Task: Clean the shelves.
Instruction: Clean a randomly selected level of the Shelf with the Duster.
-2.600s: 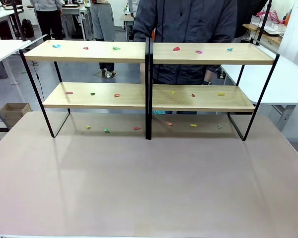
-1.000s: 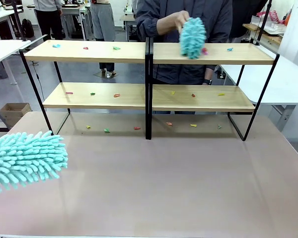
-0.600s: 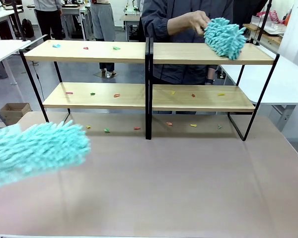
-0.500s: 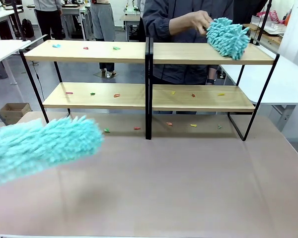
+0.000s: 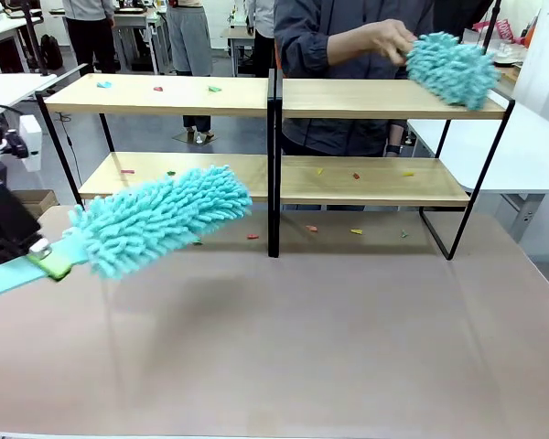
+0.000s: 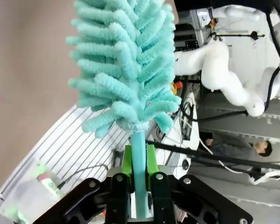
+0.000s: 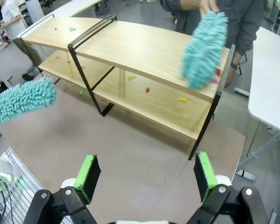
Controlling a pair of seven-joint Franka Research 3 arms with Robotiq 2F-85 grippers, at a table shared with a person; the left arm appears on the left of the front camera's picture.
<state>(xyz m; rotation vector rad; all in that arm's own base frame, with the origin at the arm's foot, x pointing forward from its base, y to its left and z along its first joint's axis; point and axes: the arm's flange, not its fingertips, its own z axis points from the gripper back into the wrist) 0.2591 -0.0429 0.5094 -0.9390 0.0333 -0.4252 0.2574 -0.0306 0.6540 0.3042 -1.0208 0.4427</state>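
Observation:
The shelves (image 5: 165,95) stand across the far half of the table, two wooden tiers on a black frame; they also fill the top of the right wrist view (image 7: 149,51). My left gripper (image 5: 46,263) is shut on the handle of a teal fluffy duster (image 5: 160,219), whose head hangs in front of the lower left board. In the left wrist view the green pads (image 6: 126,161) clamp that handle (image 6: 139,154) below the duster head (image 6: 126,60). A person's hand holds a second teal duster (image 5: 453,69) at the right end of the top board. My right gripper (image 7: 146,177) is open above the table.
Small coloured scraps (image 5: 157,89) lie on the top left board, at the right end of the top right board, on the lower boards (image 5: 355,175) and on the table under the rack (image 5: 311,229). White tables (image 5: 540,155) flank the rack. The near half of the brown table (image 5: 302,347) is bare.
My left gripper has swung its duster rightwards and down towards the lower left board. The person's duster has swept right along the top right board, where scraps now show only at the right end.

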